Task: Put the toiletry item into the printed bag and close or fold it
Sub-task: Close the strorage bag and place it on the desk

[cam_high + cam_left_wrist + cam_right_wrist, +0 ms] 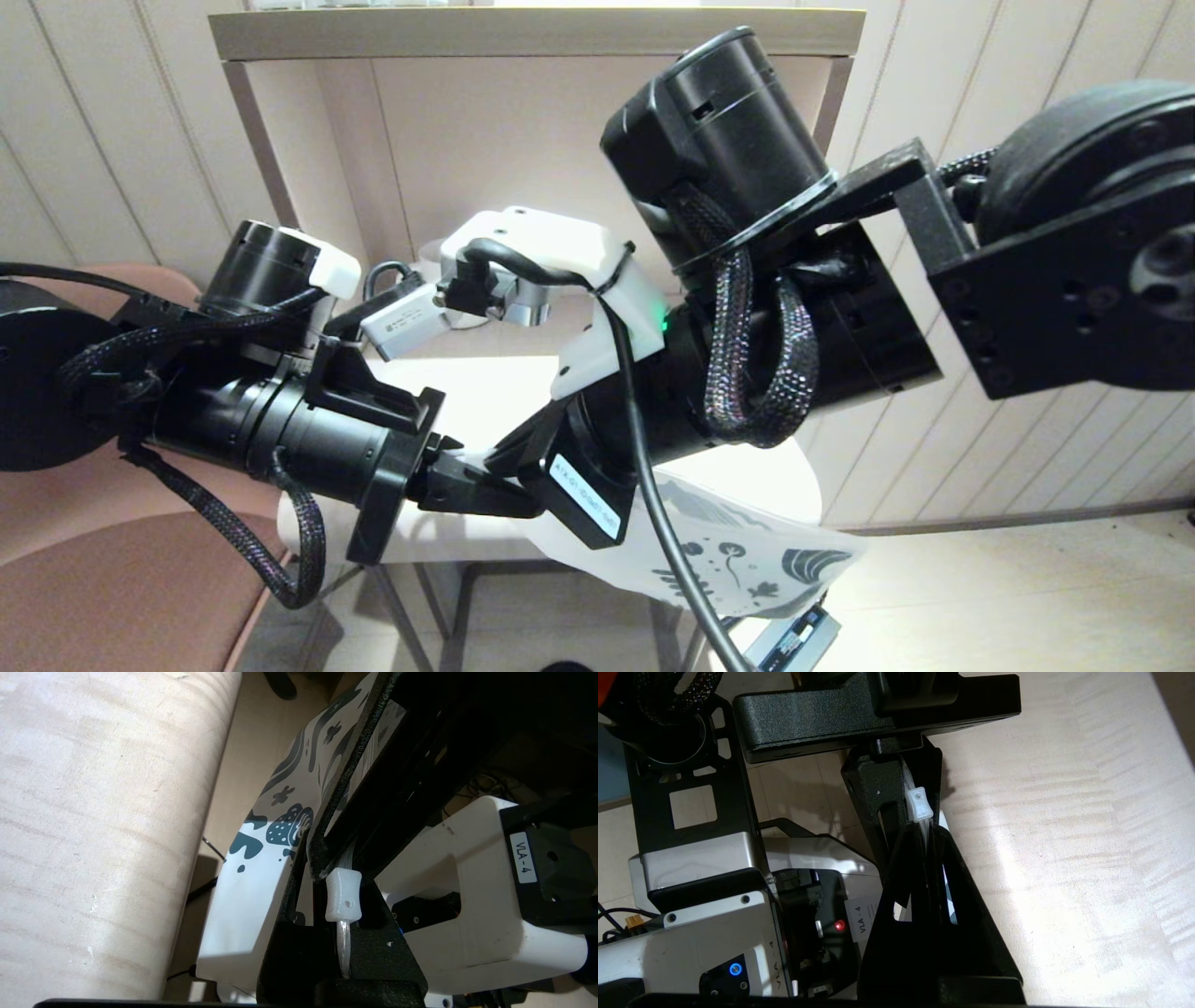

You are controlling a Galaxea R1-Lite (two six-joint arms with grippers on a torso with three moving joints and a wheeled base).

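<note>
The printed bag [747, 551] hangs off the table's front edge, with its teal leaf prints at the low end. My left gripper [485, 493] and right gripper [523, 453] meet at its top edge, tip to tip. In the left wrist view the left gripper [339, 919] is shut on the bag's clear zip strip, just below the white slider [343, 895]. The printed side of the bag [261, 868] hangs beside it. In the right wrist view the right gripper [927, 833] is shut on the same strip, right against the slider [919, 805]. The comb is out of view.
The light wood table [747, 467] lies under and behind both arms, and its edge [93, 835] runs close beside the bag. A brown-pink chair [93, 579] stands at the left. A shelf [532, 33] spans the back, and tiled floor [980, 597] lies below.
</note>
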